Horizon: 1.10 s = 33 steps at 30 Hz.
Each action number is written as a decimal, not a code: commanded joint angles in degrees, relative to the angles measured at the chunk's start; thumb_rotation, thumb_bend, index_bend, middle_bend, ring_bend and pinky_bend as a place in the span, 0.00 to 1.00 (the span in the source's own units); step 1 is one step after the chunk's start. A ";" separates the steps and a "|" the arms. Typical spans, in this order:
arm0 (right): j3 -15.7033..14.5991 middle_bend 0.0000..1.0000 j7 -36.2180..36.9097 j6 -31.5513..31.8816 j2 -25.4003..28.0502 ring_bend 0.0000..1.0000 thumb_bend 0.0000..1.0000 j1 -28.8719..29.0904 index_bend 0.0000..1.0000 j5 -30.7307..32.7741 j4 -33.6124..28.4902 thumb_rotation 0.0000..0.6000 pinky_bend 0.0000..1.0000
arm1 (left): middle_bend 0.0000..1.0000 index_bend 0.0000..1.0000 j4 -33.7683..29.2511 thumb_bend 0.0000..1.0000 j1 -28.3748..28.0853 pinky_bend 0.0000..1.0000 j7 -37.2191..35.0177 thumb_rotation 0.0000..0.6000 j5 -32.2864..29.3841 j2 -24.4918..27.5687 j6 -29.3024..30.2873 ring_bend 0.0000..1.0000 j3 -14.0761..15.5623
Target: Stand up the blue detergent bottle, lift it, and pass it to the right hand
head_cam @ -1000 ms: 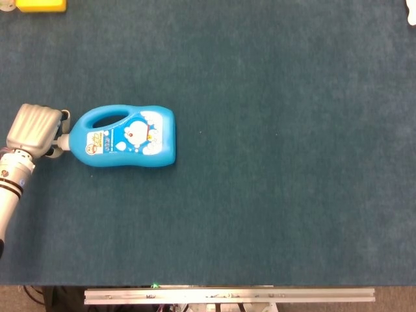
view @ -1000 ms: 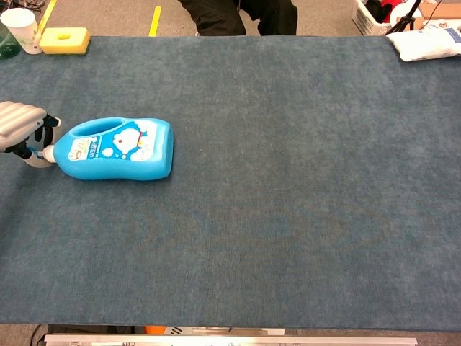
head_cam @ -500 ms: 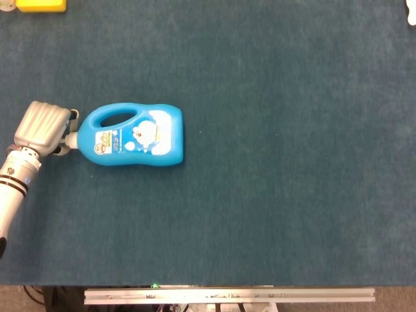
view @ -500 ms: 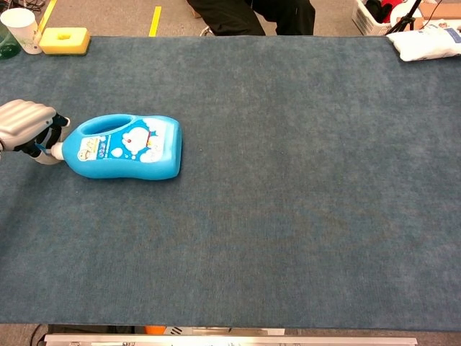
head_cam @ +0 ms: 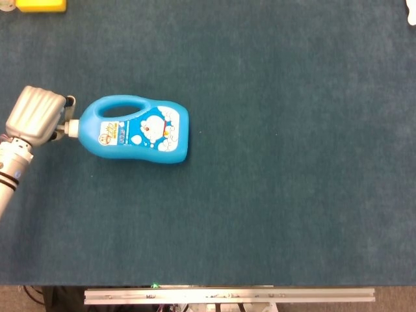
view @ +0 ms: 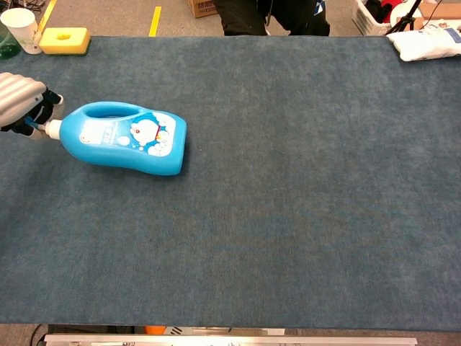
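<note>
Blue detergent bottle [head_cam: 138, 130] lying on its side on the worktop [head_cam: 273, 182], far left portion, label with cartoon face turned upward. White cap [head_cam: 71, 127] pointing left, base pointing right, handle loop toward the far edge. Neck end looks tilted up a little in the chest view; base apparently down on the blue-green cloth surface.

Left hand [head_cam: 38, 117] at the cap end, silver back of hand uppermost, fingers curled in around the white cap. Seems to be gripping the cap; finger contact mostly hidden beneath the hand's shell. Wrist and forearm running off the lower left edge in the head view.

Right hand: out of both views.

Elsewhere: yellow sponge [view: 65, 40] at the far left corner of the worktop, clear cup [view: 20, 30] with greenish tint just beside it. White bag [view: 426, 40] at the far right corner. Beyond the far edge, dark-clothed legs of a person [view: 270, 16], partly cropped. Metal rail [head_cam: 227, 296] along the near edge.
</note>
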 commanded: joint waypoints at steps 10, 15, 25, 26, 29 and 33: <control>0.44 0.29 -0.73 -1.84 -0.63 0.16 0.27 1.77 0.20 -0.50 -0.51 1.00 0.22 | 0.79 0.66 -3.01 0.44 0.61 0.78 -1.97 1.00 8.51 5.64 10.49 0.68 1.57; 0.58 0.29 -0.98 -3.65 -0.84 0.16 0.27 2.97 0.20 -0.25 -0.71 1.00 0.22 | 0.79 0.67 -3.44 0.44 0.68 0.78 -2.62 1.00 10.93 6.82 14.52 0.68 1.39; 1.53 0.29 -1.03 -12.43 0.67 0.16 0.27 8.69 0.20 0.14 -3.19 1.00 0.22 | 0.79 0.66 -7.62 0.44 0.37 0.78 -0.50 1.00 12.81 9.59 19.26 0.68 -0.32; 1.68 0.29 -0.90 -13.68 0.88 0.16 0.27 9.52 0.20 0.16 -3.62 1.00 0.22 | 0.79 0.66 -8.17 0.44 0.20 0.78 -0.33 1.00 12.97 9.78 19.50 0.68 -0.54; 2.08 0.29 -0.03 -16.41 1.18 0.16 0.27 11.39 0.20 0.41 -4.79 1.00 0.22 | 0.79 0.67 -9.22 0.44 -0.19 0.78 0.10 1.00 13.31 10.09 19.97 0.68 -1.03; 2.80 0.29 1.80 -20.66 1.92 0.16 0.27 14.30 0.20 1.12 -6.01 1.00 0.22 | 0.79 0.67 -10.40 0.44 -0.68 0.78 0.46 1.00 14.06 10.33 20.82 0.68 -1.55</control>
